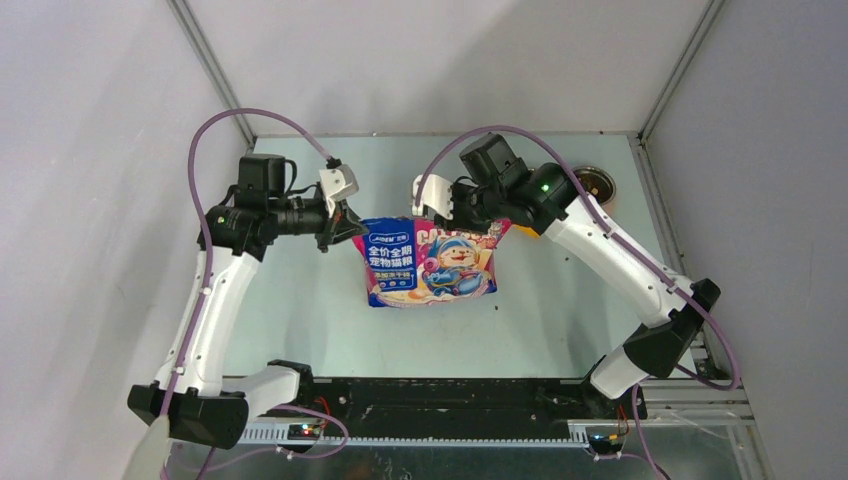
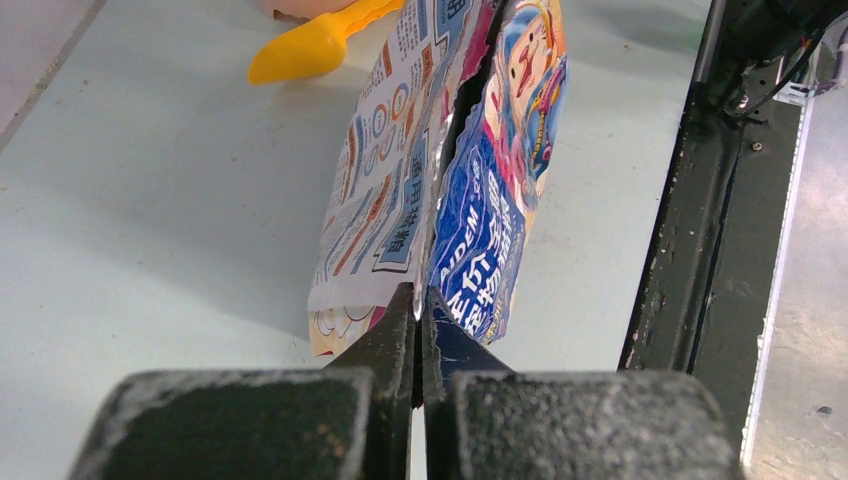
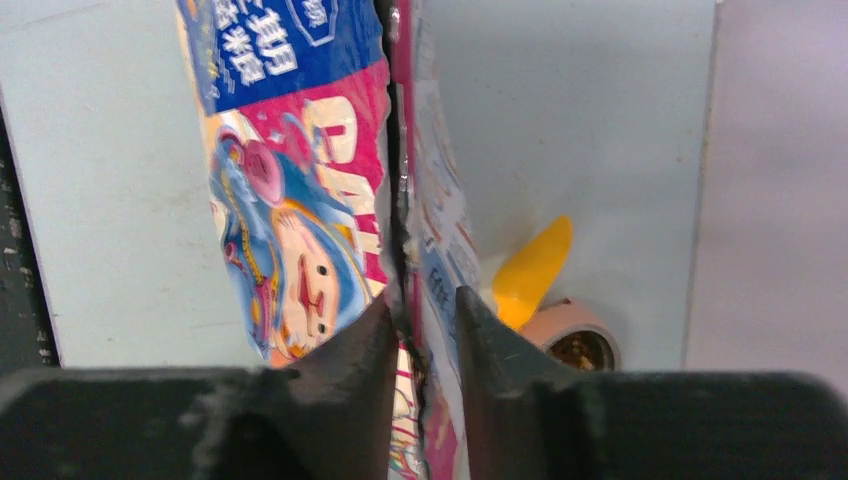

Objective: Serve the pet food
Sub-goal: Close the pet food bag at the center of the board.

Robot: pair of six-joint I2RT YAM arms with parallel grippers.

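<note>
The left gripper [image 2: 418, 295] is clamped tight on one top corner of the bag [image 1: 432, 262], which hangs above the table [image 1: 300, 300]. The right gripper [image 3: 422, 300] has its fingers slightly apart with the bag's other top edge between them; I cannot tell whether they pinch it. Brown pet food [image 3: 580, 350] sits in a small round bowl [image 3: 560, 320] near the far right corner, beside a yellow scoop [image 3: 535, 265].

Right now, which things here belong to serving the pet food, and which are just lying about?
For the job: printed bag, held by left gripper and right gripper; yellow scoop; bowl with brown pet food in it.
Not part of it: purple cables; black rail. Both are rig fittings.
</note>
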